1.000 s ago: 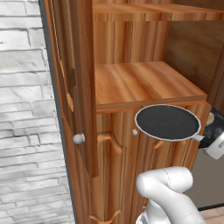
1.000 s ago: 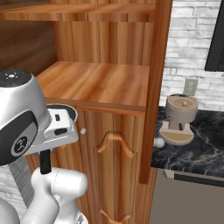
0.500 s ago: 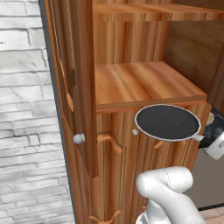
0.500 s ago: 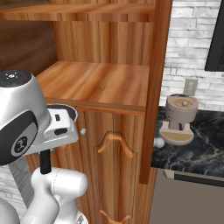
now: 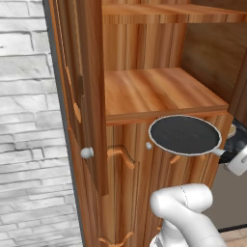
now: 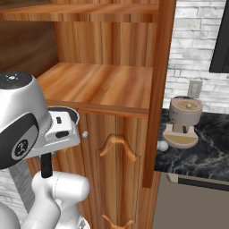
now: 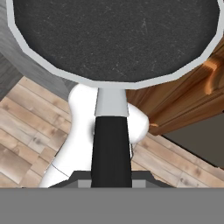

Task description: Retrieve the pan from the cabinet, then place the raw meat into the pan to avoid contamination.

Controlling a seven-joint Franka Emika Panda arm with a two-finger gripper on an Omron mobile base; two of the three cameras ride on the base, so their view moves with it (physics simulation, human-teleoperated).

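The pan (image 5: 183, 135) hangs level in the air just in front of the cabinet (image 5: 159, 94), below the edge of its open wooden shelf. It is round, black inside, with a thin light rim. My gripper (image 5: 238, 162) is at the right edge of the left base view, shut on the pan's handle (image 5: 220, 152). In the hand view the pan (image 7: 113, 35) spreads across the top, and its handle (image 7: 111, 140) runs straight down into my gripper (image 7: 111, 177). The raw meat is out of view.
The cabinet's upper door (image 5: 91, 96) stands open to the left, its round knob (image 5: 87, 153) sticking out. The lower doors (image 6: 116, 170) are shut. A coffee machine (image 6: 183, 120) sits on the black marble counter (image 6: 205, 152) to the right. A brick wall (image 5: 29, 120) is on the left.
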